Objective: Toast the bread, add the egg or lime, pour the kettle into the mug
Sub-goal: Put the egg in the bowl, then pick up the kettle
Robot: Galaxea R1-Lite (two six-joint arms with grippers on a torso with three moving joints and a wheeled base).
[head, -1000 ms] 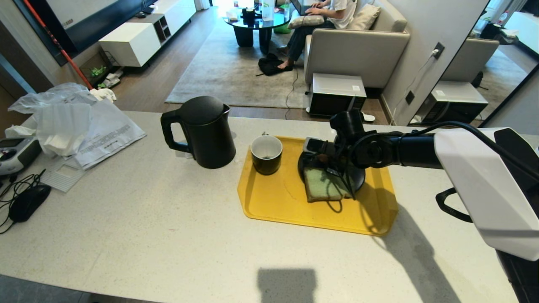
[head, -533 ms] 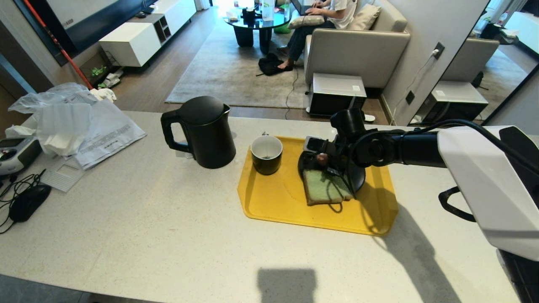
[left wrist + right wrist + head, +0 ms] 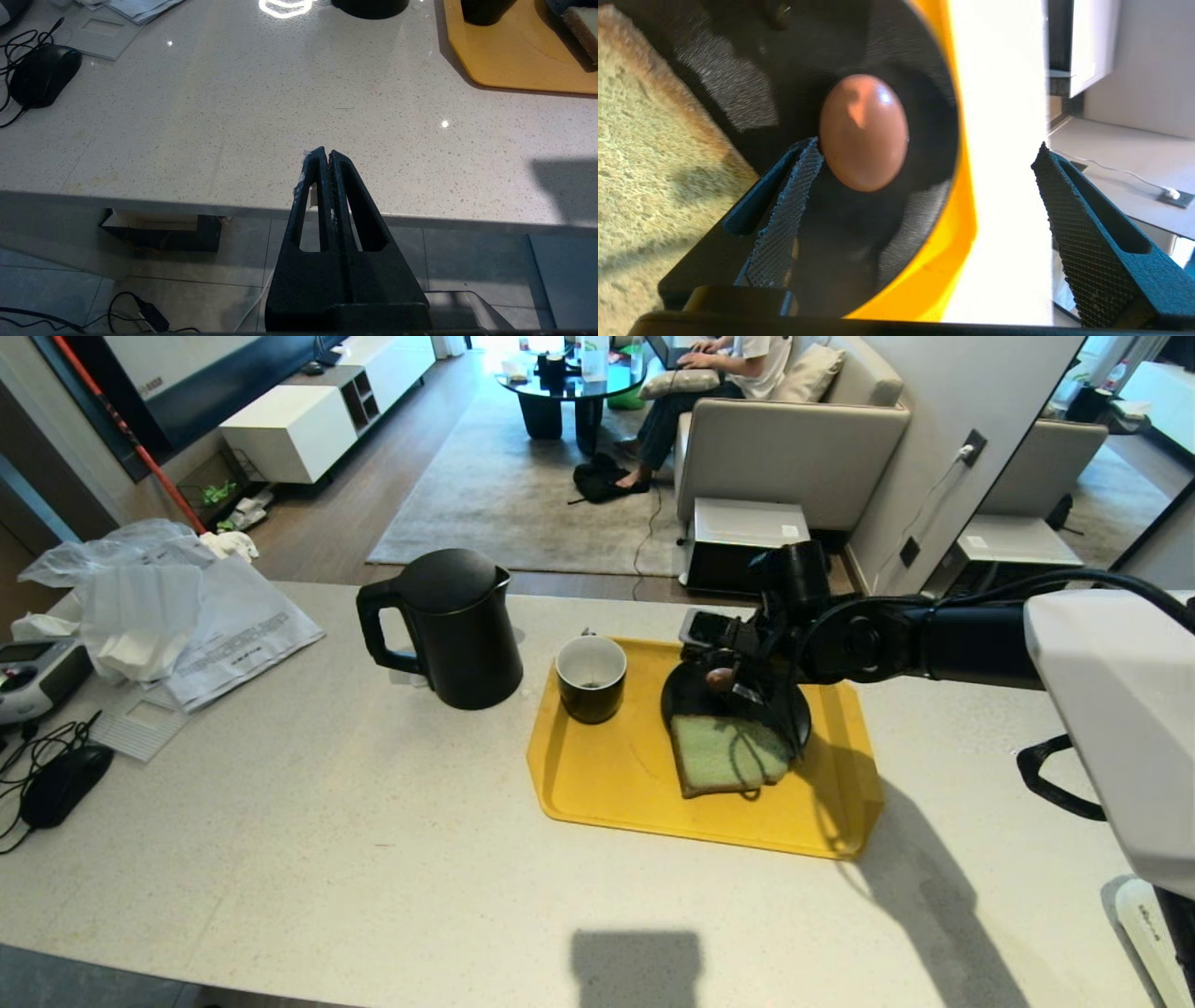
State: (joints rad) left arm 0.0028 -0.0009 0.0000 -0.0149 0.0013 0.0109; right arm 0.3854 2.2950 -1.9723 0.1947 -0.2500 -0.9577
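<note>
A brown egg lies loose on the black plate on the yellow tray. The pale green bread rests half on the plate's near side. My right gripper hovers just above the egg, open wide, one fingertip beside it. The black-and-white mug stands at the tray's left end, and the black kettle is on the counter left of it. My left gripper is shut and empty at the counter's near edge. The lime is out of view.
Plastic bags and papers are piled at the counter's far left, with a computer mouse, cables and a handheld device near them. Beyond the counter are a microwave on the floor and a person on a sofa.
My right gripper has opened wider and lifted up a little, leaving the egg on the plate. More of the bread shows. The left arm is still.
</note>
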